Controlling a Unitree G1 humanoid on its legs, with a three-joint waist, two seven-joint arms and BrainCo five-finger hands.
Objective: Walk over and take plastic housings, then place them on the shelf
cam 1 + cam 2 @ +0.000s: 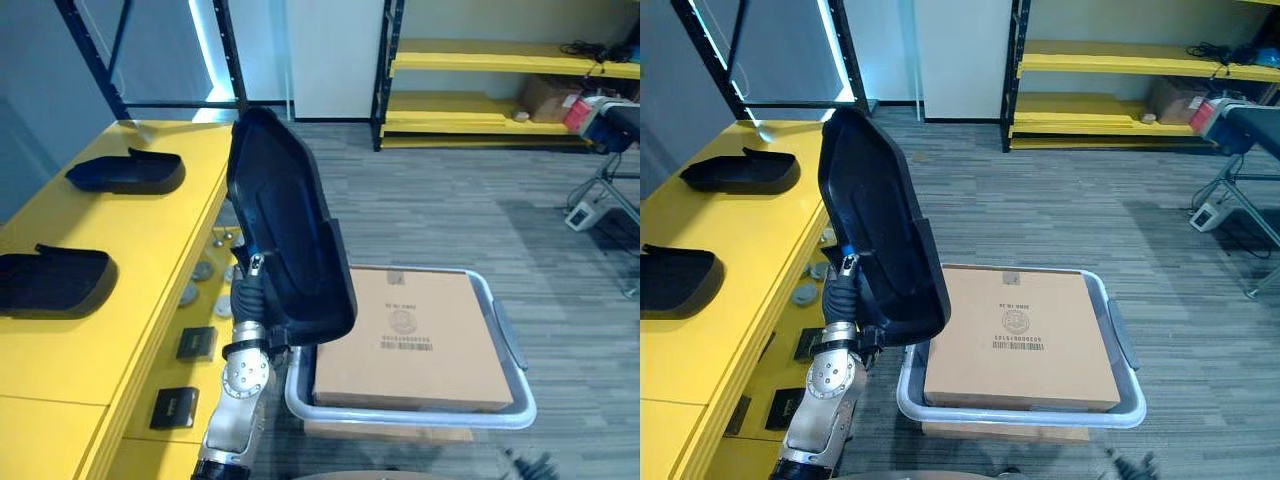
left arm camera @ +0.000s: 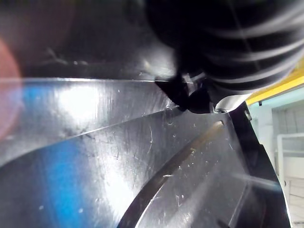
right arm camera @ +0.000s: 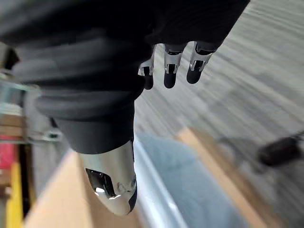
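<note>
My left hand (image 1: pixel 248 296) holds a large black plastic housing (image 1: pixel 290 230) upright in the air, gripping its lower edge; most of the hand is hidden behind it. The housing's glossy inside (image 2: pixel 118 156) shows close up in the left wrist view. It stands just right of the yellow shelf top (image 1: pixel 130 250), above that shelf's edge. Two more black housings lie flat on the shelf, one at the back (image 1: pixel 128 172) and one nearer (image 1: pixel 55 282). My right hand (image 3: pixel 171 66) hangs in front of the grey tote with relaxed fingers and holds nothing.
A grey tote (image 1: pixel 505 335) on the floor holds a closed cardboard box (image 1: pixel 410 335), right beside my left arm. The lower shelf level (image 1: pixel 195 345) carries small dark parts and round discs. Yellow racks (image 1: pixel 490 65) stand at the back, and a cart (image 1: pixel 610 150) at the far right.
</note>
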